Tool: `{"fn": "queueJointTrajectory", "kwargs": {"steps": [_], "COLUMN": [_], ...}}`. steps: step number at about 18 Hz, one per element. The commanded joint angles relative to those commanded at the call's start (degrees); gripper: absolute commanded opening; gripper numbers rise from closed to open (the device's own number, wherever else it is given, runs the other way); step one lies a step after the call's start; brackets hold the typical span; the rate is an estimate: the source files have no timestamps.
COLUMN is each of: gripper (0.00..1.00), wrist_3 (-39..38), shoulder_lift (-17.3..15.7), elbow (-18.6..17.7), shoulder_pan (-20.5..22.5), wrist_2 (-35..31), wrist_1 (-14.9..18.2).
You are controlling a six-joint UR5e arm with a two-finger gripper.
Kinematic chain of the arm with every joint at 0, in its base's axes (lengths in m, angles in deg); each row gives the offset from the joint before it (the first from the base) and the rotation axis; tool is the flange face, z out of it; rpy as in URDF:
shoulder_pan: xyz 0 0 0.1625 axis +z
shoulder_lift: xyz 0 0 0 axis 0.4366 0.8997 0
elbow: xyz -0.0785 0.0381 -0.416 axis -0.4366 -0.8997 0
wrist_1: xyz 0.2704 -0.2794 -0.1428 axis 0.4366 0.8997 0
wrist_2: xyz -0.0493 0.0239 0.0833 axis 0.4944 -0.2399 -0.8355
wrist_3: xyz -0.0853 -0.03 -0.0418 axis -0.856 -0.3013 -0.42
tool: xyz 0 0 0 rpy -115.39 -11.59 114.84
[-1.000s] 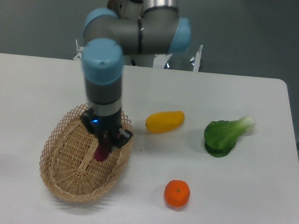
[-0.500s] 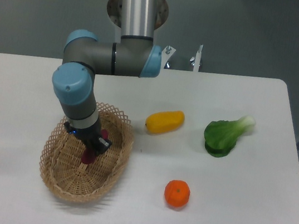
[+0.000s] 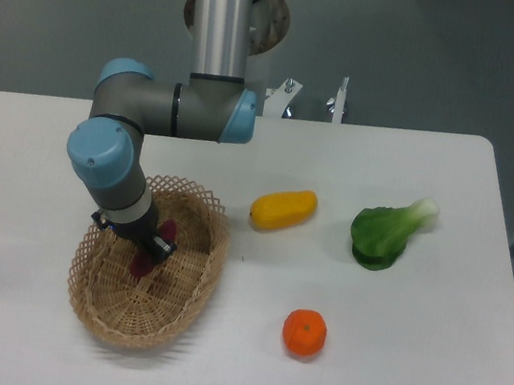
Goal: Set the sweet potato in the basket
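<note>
1. Since the basket (image 3: 147, 278) is the biggest thing on the table (image 3: 405, 370), starting there: it's a shallow oval wicker one with a lacy open rim, and the only thing inside its walls is the sweet potato plus the arm's tool end. Looks light and a bit springy, so I'd guess a hard push down could shift or tip it.
2. Over the basket's upper left part, the gripper (image 3: 140, 251) is closed on the sweet potato, fingers pinching it around the middle with the lower tip hanging toward the weave. Can't tell if that tip is touching the bottom yet.
3. Outside the basket, well apart to the right: a yellow fruit (image 3: 283, 209), a leafy green vegetable (image 3: 388, 233) and an orange (image 3: 304, 333), all sitting on the table.
4. Smallest bit, the sweet potato (image 3: 143, 261): slim, magenta-purple, tapered. My guess is it's light, stiff and kind of smooth, so a mid-body pinch across the narrow width seems safest. It'd probably roll a little once let go, but the basket walls should catch it.
</note>
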Motion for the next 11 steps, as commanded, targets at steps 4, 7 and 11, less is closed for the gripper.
{"fn": "queueJointTrajectory", "kwargs": {"steps": [4,7,11], "gripper": [1.0,1.0,1.0], "wrist_3": [0.0,-0.7,-0.44], "shoulder_lift": [-2.81,-3.87,-6.5], "elbow": [1.41,3.25,4.39], "shoulder_pan": [0.35,1.76,6.05], "wrist_2": [-0.44,-0.79,-0.8], "wrist_1": [0.0,0.44,0.53]}}
